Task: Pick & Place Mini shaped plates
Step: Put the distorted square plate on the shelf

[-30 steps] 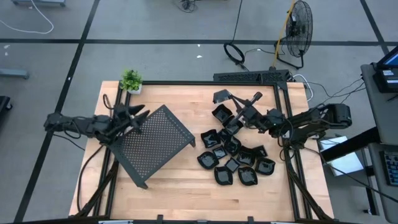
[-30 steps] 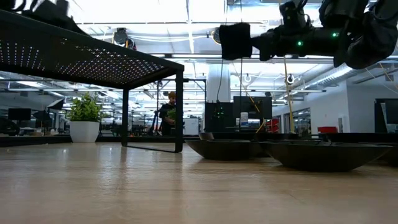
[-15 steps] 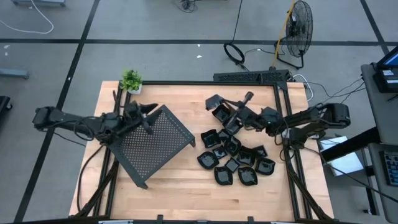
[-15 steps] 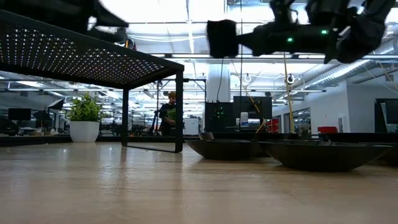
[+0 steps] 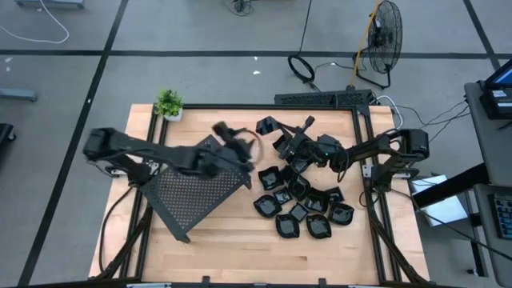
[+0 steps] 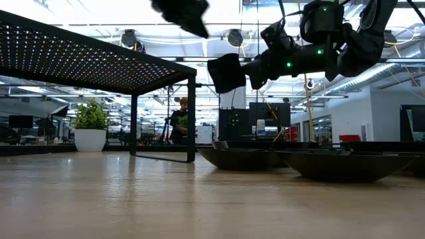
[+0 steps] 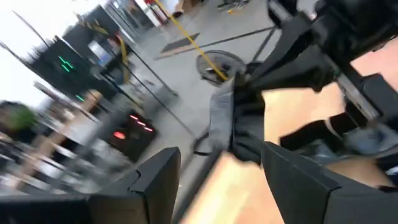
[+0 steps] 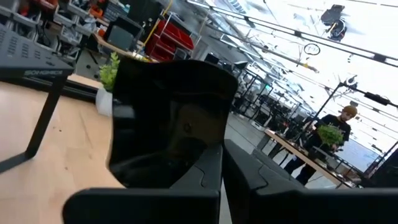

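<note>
Right gripper (image 5: pixel 276 132): fingers pinched tight on one mini plate (image 5: pixel 265 126), holding it up in the air, off the table and clear of the tray's far-right corner; from the low camera the gripper (image 6: pixel 242 70) carries the plate (image 6: pixel 224 72) with its broad face showing, well above the dishes on the wood.
Held plate up close: glossy black, squarish, standing nearly upright between the right arm's fingers (image 8: pixel 186 180).
Left gripper (image 5: pixel 240 144): jaws about half open, nothing in them, hanging above the tray's far-right corner, near the held plate; its own two fingers (image 7: pixel 155 177) show apart, with the right arm and its plate just ahead.
Perforated tray (image 5: pixel 192 184): dark metal, standing on thin legs on the left half of the table (image 5: pixel 240 248), turned at an angle.
Other mini plates (image 5: pixel 300 210): a loose black cluster on the wood to the tray's right, several touching or overlapping.
Potted plant (image 5: pixel 169 104): beyond the tray, at the table's far-left corner.
Person (image 6: pixel 178 121): standing far behind the tray, in the room.
</note>
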Robot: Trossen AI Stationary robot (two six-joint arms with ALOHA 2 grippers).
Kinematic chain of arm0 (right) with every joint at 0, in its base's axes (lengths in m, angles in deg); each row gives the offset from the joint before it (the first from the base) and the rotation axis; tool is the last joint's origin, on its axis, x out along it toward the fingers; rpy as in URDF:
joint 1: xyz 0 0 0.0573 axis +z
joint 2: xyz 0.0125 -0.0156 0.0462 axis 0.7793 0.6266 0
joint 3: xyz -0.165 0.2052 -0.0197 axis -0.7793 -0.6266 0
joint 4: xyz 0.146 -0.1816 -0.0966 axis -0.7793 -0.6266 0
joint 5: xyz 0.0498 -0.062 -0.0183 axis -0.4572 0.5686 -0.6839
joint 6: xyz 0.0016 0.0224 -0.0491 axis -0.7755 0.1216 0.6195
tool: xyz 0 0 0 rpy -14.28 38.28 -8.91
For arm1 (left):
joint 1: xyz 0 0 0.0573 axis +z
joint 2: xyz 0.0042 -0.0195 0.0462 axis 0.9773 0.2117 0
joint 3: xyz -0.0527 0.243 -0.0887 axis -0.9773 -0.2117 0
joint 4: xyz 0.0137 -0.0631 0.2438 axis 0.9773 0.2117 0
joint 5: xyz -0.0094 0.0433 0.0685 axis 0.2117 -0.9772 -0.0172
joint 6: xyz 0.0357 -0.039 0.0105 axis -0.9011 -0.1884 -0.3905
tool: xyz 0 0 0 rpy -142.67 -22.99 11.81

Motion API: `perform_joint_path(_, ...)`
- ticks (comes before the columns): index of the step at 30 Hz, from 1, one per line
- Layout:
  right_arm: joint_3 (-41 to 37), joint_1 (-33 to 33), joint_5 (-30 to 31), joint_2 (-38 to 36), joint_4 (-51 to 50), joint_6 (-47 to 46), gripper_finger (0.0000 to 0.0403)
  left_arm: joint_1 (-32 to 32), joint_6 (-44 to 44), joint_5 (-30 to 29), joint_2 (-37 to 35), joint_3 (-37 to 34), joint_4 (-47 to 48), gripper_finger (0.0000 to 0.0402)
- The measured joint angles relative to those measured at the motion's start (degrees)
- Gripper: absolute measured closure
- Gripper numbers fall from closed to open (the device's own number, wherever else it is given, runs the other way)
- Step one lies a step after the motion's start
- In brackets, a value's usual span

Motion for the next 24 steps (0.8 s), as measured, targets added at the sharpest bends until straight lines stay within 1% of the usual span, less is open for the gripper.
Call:
perform_joint_path(4, 0.0, 0.2, 0.0, 0.0, 0.0, -0.1, 0.0403, -0.8, -7.5, -7.1, 7.7, 6.1, 0.3, 0.0174)
perform_joint_path(7, 0.0, 0.6, 0.0, 0.0, 0.0, -0.1, 0.0403, -0.4, -10.4, -9.9, 11.2, 7.9, 0.4, 0.0174)
perform_joint_path(11, 0.0, 1.1, -0.2, 0.0, 0.6, -0.1, 0.0403, 1.2, -10.9, -10.1, 13.5, 8.1, 0.2, 0.0174)
perform_joint_path(14, 0.0, 1.5, -0.2, 0.0, 0.9, -0.1, 0.0403, 2.6, -10.0, -10.0, 14.0, 8.1, 0.6, 0.0174)
perform_joint_path(21, 0.0, 1.7, -0.3, 0.0, 1.1, 1.3, 0.0403, 5.2, -8.8, -7.8, 13.9, 8.2, 0.3, 0.0174)
perform_joint_path(24, 0.0, 1.7, -0.3, 0.0, 0.8, 2.4, 0.0403, 6.1, -8.8, -4.9, 13.9, 8.2, 0.6, 0.0174)
